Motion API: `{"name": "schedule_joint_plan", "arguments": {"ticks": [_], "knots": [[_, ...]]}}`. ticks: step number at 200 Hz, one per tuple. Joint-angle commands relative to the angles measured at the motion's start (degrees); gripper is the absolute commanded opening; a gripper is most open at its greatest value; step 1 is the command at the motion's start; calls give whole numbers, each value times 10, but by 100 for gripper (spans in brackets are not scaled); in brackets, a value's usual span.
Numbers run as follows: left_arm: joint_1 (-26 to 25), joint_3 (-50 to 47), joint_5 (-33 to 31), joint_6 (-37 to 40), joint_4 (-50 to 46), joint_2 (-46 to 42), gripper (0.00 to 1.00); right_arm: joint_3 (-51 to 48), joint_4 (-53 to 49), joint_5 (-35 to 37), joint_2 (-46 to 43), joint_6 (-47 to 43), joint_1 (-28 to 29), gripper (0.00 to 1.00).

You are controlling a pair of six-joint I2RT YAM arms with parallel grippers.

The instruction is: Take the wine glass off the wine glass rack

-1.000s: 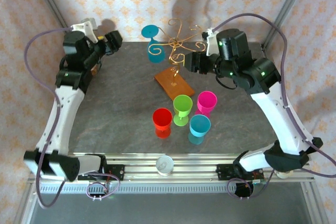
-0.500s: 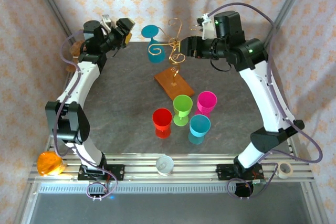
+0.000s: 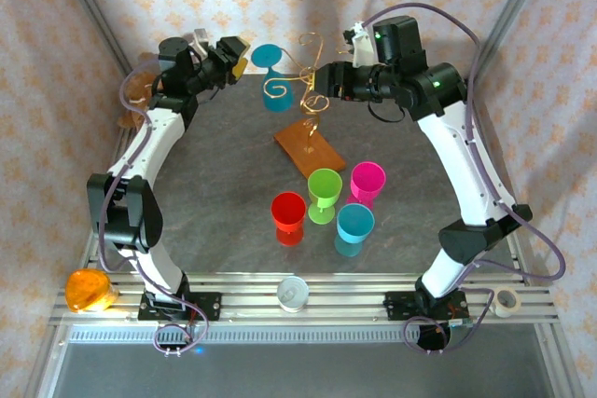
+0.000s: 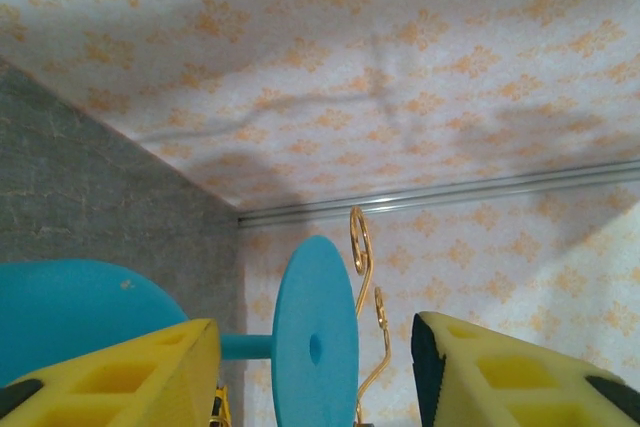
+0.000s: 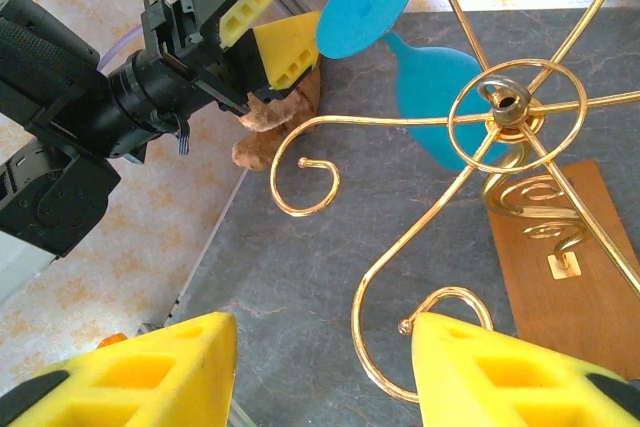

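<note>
The left hand [image 4: 312, 339] is half-open and closing, its fingers [image 4: 140, 367] straddling the foot of the blue wine glass [image 4: 312, 287], which is hanging at ten o'clock on the wine glass rack [image 3: 308, 146]. The right hand [image 5: 322, 332] is hovering half-open and empty at three o'clock. A sideways pull risks snagging the foot on the wire and tipping the rack.
</note>
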Motion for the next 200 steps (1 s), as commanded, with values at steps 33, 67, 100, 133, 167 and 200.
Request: {"name": "schedule_joint_plan", "arguments": {"ticks": [33,67,100,133,167,200], "knots": [[-18,8,11,8,19,-8,44,5,4,-7,-13,2,-4,50],[-20,-1,6,6,25,-7,42,-5,3,-8,-21,-2,-4,50],[-22,7,5,7,20,-4,40,-8,4,-7,-23,-6,-4,50],[-21,14,5,11,13,0,37,-7,2,-7,-22,-7,-4,50],[-22,15,6,11,11,6,33,-6,1,-7,-20,-8,-4,50],[-22,13,6,5,22,11,33,-4,0,-4,-20,-9,-4,50]]}}
